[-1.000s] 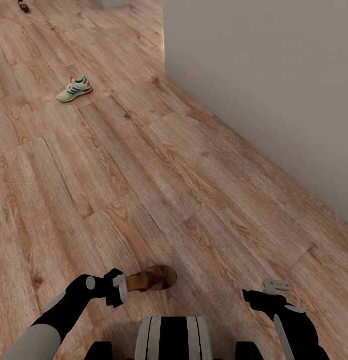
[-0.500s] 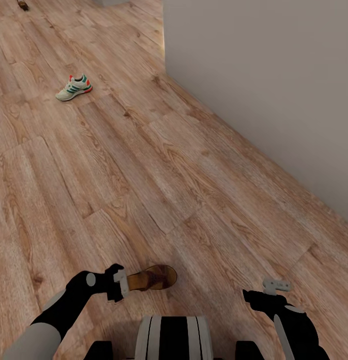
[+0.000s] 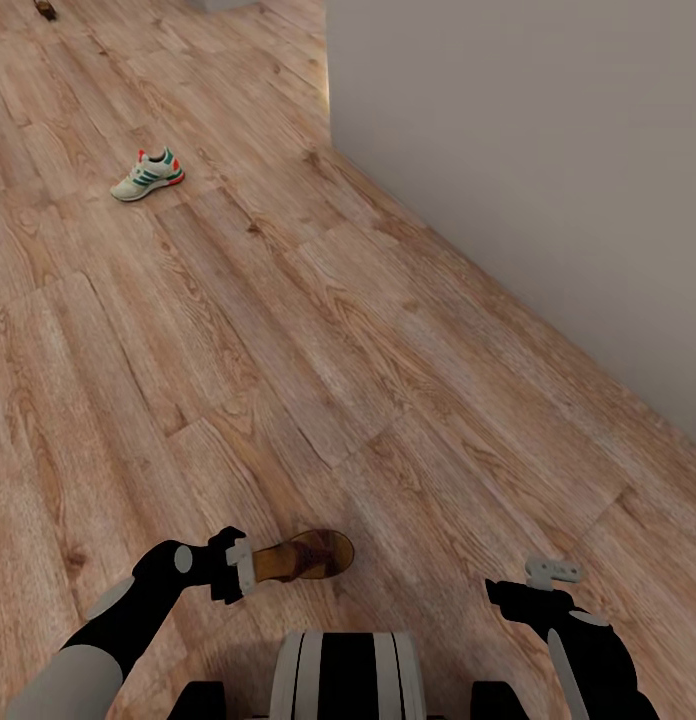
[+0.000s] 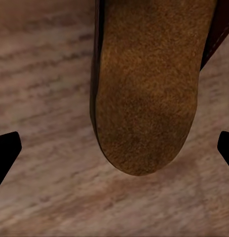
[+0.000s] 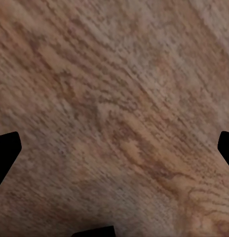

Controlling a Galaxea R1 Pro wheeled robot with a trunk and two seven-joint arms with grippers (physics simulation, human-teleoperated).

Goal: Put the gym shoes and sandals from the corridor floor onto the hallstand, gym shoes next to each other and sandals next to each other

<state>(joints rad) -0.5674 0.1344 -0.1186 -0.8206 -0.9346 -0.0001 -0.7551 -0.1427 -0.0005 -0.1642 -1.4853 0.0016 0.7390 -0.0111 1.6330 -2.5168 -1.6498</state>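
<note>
While the left gripper (image 3: 250,566) waits with its fingers wide apart beside the heel, a brown sandal (image 3: 306,557) with a fuzzy tan footbed lies flat on the wood floor (image 3: 318,340). Far off lies a white gym shoe (image 3: 147,175) with green stripes. The right gripper (image 3: 553,572) hangs open.

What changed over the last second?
The left gripper crept slightly closer to the sandal, fingers spread either side of its heel, not gripping. The view shifted a little, so the gym shoe only appears moved. The sandal, shoe and right gripper stayed put.
</note>
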